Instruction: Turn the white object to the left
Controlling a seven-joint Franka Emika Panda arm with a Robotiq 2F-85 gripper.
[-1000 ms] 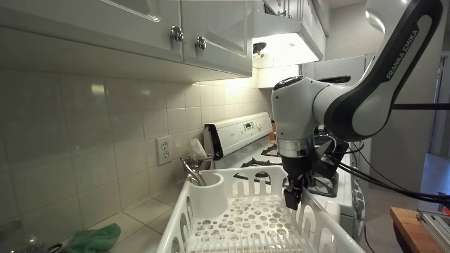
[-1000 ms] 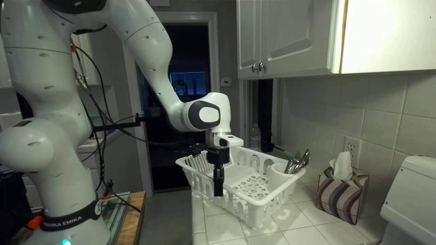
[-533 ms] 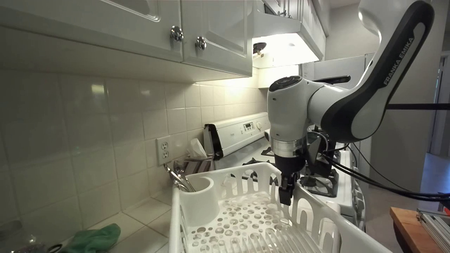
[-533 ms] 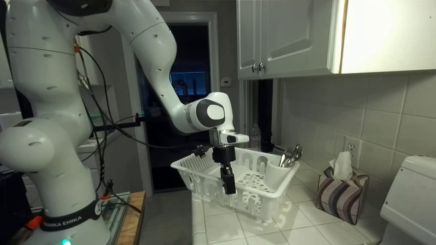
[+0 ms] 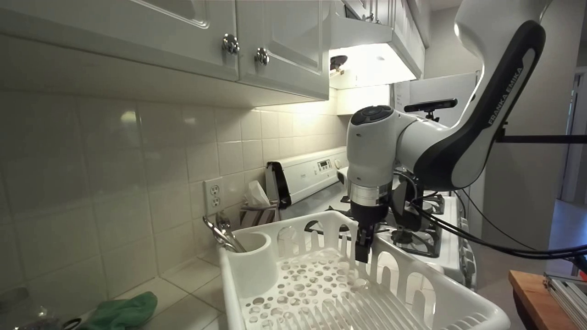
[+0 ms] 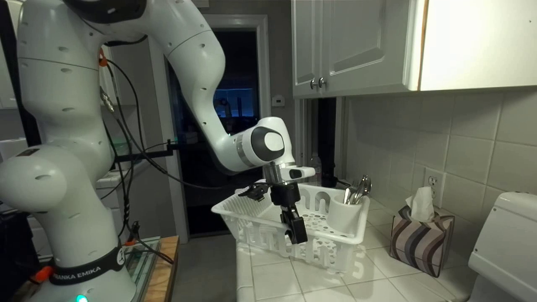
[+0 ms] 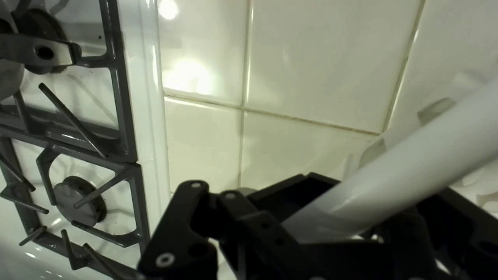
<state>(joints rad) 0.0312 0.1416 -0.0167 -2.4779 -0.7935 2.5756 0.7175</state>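
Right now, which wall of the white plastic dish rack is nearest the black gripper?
The long wall farther from the white tiled backsplash: the gripper is at its rim alone. The opposite long wall adjoins the round white plastic utensil cup.

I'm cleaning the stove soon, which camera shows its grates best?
The wrist view: it shows the grates largest, though cropped. In an exterior view, the arm and white rack partly hide them; in an exterior view, only the stove's back panel shows.

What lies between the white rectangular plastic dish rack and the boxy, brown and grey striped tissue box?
An exterior view shows glossy white counter tiles between the dish rack and the tissue box.
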